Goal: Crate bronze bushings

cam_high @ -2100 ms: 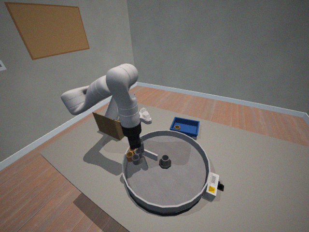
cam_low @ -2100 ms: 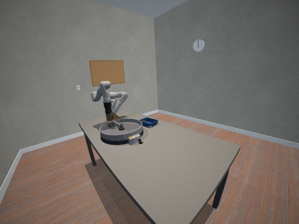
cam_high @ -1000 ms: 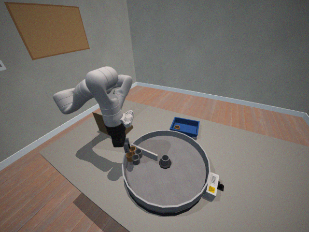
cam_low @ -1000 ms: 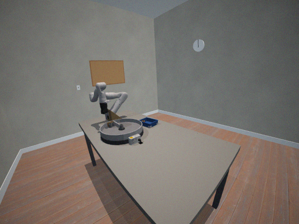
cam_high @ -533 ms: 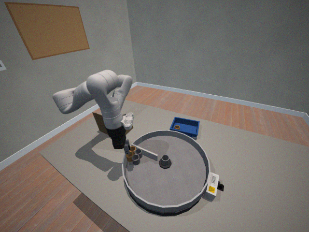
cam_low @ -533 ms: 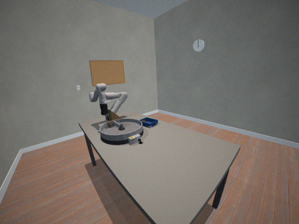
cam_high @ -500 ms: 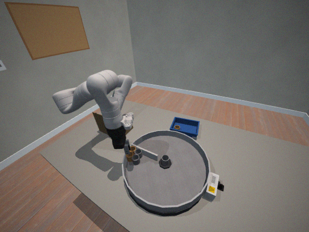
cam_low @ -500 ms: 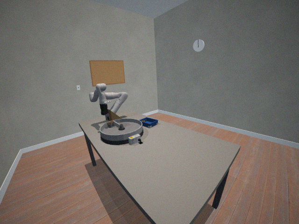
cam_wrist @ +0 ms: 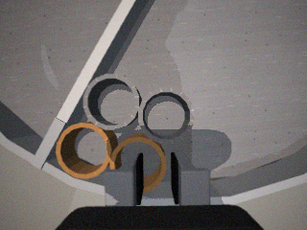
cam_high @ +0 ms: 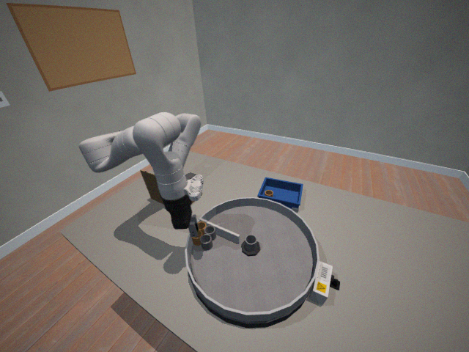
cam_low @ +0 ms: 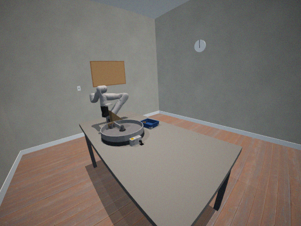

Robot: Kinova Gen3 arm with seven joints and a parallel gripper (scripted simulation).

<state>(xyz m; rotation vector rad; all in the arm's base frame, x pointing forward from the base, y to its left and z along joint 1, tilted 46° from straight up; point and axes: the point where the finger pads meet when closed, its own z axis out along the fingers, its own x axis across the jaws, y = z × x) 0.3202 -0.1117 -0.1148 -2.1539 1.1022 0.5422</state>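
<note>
Partly hidden by the gripper (cam_high: pixel 194 233) (cam_low: pixel 108 121) (cam_wrist: pixel 157 155), its fingers moderately spread, one bronze bushing (cam_high: pixel 196 240) (cam_wrist: pixel 163 160) sits inside the turning table (cam_high: pixel 250 317) (cam_low: pixel 116 139), near the counter's (cam_high: pixel 378 273) (cam_low: pixel 179 157) left edge from above; contact is unclear.

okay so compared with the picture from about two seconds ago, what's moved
The gripper has moved outward, away from the middle of the turning table, to its rim near the bronze bushings. Nothing visibly was picked up. The blue crate with its one bronze bushing stayed put, and so did the white guide bar.
</note>
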